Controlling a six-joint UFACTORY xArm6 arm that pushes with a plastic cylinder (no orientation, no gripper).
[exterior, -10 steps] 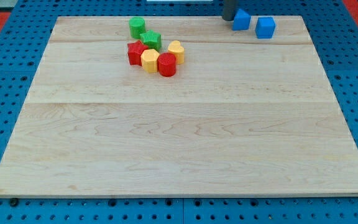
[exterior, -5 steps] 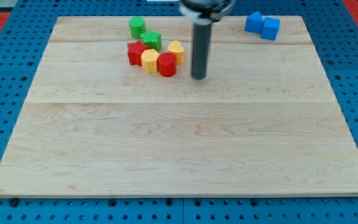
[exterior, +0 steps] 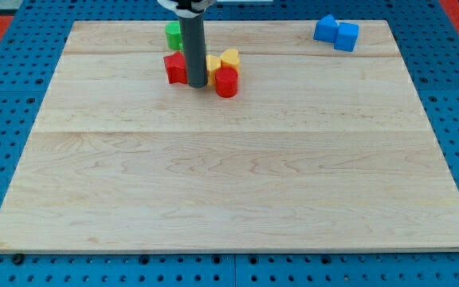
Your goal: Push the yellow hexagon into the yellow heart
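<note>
My tip [exterior: 196, 85] stands in the block cluster near the view's top, and the rod hides the middle of it. A yellow block, probably the hexagon [exterior: 212, 64], shows as a sliver just right of the rod, touching the yellow heart [exterior: 230, 57]. A red cylinder [exterior: 226, 82] sits right of the tip, below the heart. A red block [exterior: 174, 68] touches the rod's left side.
A green block [exterior: 172, 34] sits above the red block, partly behind the rod; the second green block is hidden. Two blue blocks [exterior: 325, 29] [exterior: 346, 37] touch each other at the view's top right. The wooden board [exterior: 229, 175] lies on a blue pegboard.
My tip moved left from beside the cluster into it. The yellow hexagon was pushed up and right against the heart, and the red cylinder shifted right.
</note>
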